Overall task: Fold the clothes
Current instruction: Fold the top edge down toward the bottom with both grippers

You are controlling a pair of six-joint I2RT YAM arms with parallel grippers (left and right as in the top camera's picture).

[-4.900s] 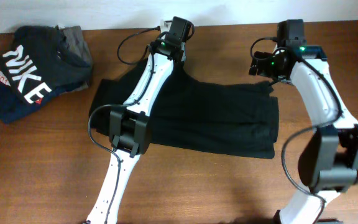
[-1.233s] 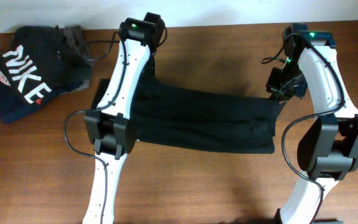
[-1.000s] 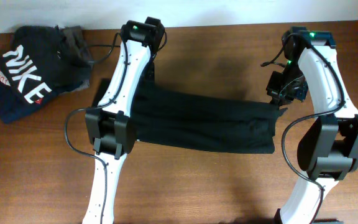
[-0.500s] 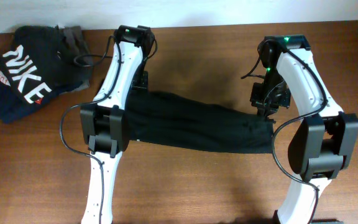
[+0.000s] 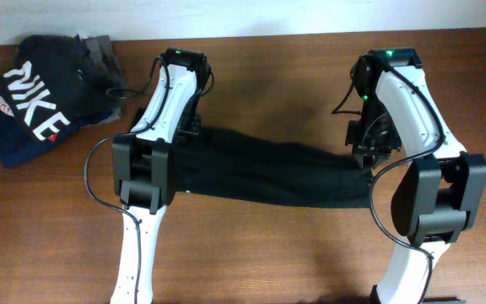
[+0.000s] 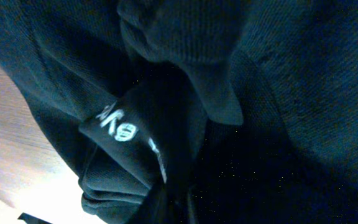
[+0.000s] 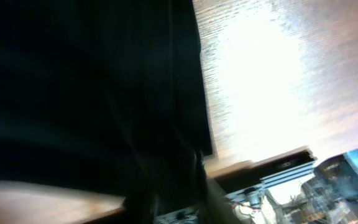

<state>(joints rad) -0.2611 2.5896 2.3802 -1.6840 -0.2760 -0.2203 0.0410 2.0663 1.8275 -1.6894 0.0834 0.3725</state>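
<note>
Left fingers (image 5: 191, 128): down at the left end of the black T-shirt (image 5: 277, 173), buried in cloth. Their wrist cam is mostly dark knit w/ a small white-printed tag (image 6: 122, 122) poking up, so can't tell if they're clenched or let go. Right fingers (image 5: 366, 152): at the shirt's right end, wrist cam dark and blurred, just black fabric beside a patch of bare wood. Same story there, gripping or released, can't tell. Btwn the two, the T-shirt lies as one long narrow band across the middle of the surface (image 5: 294, 253), running left-right, slanting a bit toward the near edge at its right end, wrinkled along its length. Both arms arch over it from the near edge. Far-left corner: dark NIKE garment (image 5: 32, 101) in a heap, grey garment (image 5: 104, 51) tucked behind it, both just slightly apart from the shirt.
</note>
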